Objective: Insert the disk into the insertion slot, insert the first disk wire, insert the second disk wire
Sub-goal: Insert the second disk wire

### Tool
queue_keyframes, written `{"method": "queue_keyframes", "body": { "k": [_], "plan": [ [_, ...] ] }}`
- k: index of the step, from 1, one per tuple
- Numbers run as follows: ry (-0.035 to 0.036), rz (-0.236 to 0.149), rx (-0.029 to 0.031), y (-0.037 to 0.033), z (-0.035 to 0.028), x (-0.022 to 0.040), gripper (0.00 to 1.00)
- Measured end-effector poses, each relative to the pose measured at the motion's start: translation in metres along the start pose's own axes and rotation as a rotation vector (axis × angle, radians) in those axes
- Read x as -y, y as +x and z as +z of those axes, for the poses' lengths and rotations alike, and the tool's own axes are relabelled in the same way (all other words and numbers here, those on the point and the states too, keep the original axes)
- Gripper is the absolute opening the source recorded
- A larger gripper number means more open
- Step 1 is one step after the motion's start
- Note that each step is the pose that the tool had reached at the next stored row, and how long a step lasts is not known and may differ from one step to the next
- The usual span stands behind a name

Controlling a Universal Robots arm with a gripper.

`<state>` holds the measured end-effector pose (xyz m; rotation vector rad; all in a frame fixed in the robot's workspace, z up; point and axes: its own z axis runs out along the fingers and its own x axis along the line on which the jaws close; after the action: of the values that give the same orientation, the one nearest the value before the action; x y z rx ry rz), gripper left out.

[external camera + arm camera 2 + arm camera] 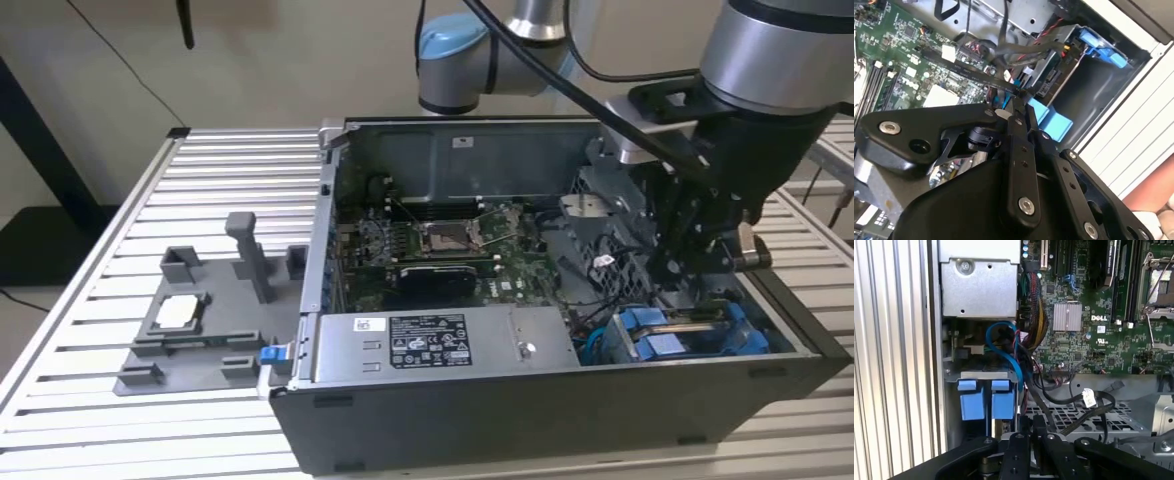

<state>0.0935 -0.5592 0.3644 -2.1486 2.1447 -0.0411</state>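
Note:
The disk (1050, 79) sits in the insertion slot (694, 318), a metal bay in the corner of the open computer case on the exterior view's right. Its blue carrier tabs (651, 336) stick out of the bay, and the blue carrier tabs (985, 399) also appear in the first wrist view. My gripper (678, 288) hangs inside the case just above that bay. In the second wrist view my gripper (1019, 102) has its fingers pressed together on the end of a flat black disk wire (971, 75), close to the disk's connector edge. A thin blue wire (1004, 342) curls beside the bay.
The motherboard (441, 245) fills the case floor, and a grey power supply (427, 345) lies along the near wall. Loose black cables (1074, 400) cross beside the bay. A grey fixture (200, 320) with upright posts stands on the slatted table at the exterior view's left.

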Motion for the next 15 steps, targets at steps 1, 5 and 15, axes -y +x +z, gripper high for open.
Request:
{"method": "queue_keyframes", "body": {
  "k": [1,5,15],
  "plan": [
    [-0.0056,0.000,0.0002,0.0022,0.0006,0.0017,0.15],
    [-0.0296,0.002,0.0009,0.0108,0.0032,0.0088,0.15],
    [-0.0492,0.004,0.0136,0.0210,0.0135,0.0299,0.15]
  ]
}}
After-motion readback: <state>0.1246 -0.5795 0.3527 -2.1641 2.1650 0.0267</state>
